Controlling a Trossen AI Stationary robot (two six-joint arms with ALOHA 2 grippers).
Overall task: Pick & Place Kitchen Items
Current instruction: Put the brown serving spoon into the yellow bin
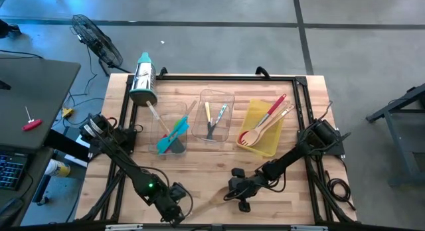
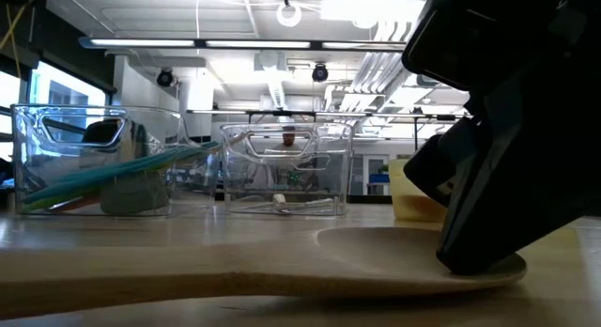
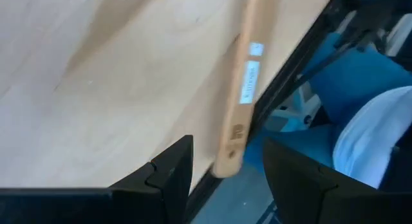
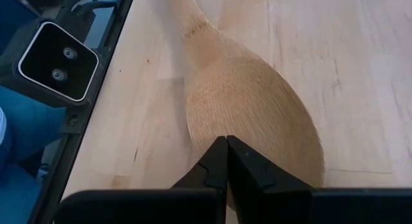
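Note:
A wooden spoon (image 1: 211, 199) lies flat on the table near its front edge, with its bowl (image 4: 257, 102) toward the right and its handle toward the left. My right gripper (image 4: 226, 150) is shut and sits on the bowl; it also shows in the low view (image 2: 507, 177). My left gripper (image 3: 222, 176) is open at the front edge (image 1: 174, 208). Its fingers are still well above the handle's free end (image 3: 230, 153) without touching it. My right gripper sets its shut fingertips (image 4: 219, 161) down on the spoon bowl's upper face (image 4: 270, 134), toward the bowl's free end. It comes slanting down from the table's right. In the low view it rests on the bowl (image 2: 479, 263). The spoon lies flat on the table.
Two clear bins stand mid-table, one (image 1: 171, 128) with teal and grey spatulas and one (image 1: 214, 117) with small knives. A yellow bin (image 1: 262, 128) holds a red spoon and wooden utensils. A steel cylinder with a teal cap (image 1: 143, 78) lies at the far left. A black frame rims the table.

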